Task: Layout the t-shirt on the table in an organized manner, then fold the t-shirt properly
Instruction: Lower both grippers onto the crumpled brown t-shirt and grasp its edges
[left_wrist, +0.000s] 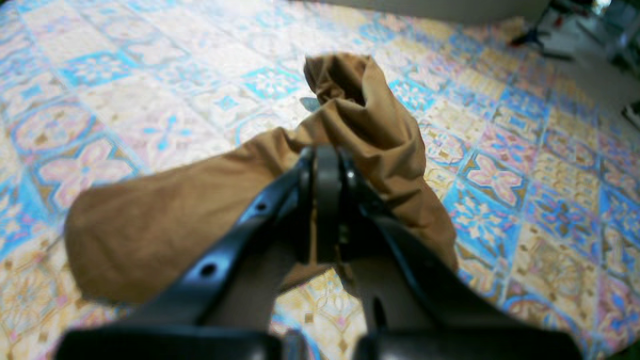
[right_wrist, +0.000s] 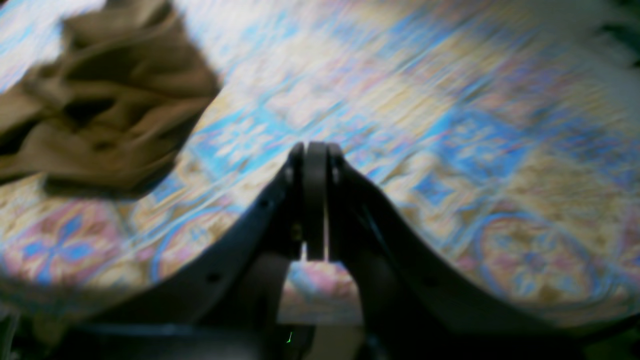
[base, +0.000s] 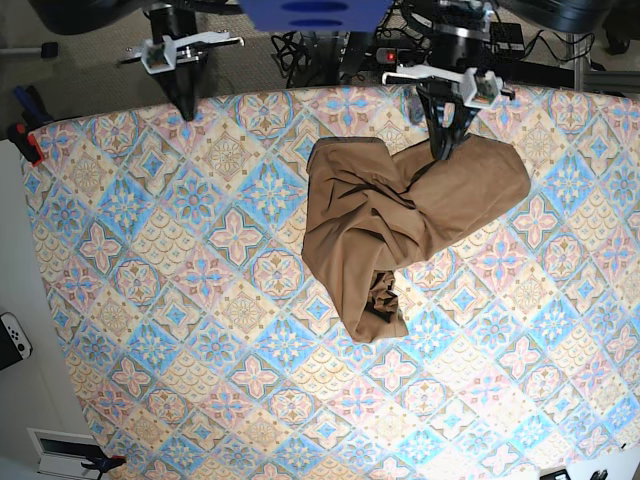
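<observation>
Layout step: left gripper (left_wrist: 327, 165) closed, empty, above bunched t-shirt (base: 400, 215); right gripper (right_wrist: 315, 150) closed, empty. Next prob: spread over table (base: 180, 300).

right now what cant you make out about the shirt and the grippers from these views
- Left wrist view: the left gripper covers part of the t-shirt, so which hem or sleeve lies behind it is hidden.
- Right wrist view: motion blur smears the table and the shirt folds.
- Base view: the shirt is bunched, so the neck tag is buried or too small.
</observation>
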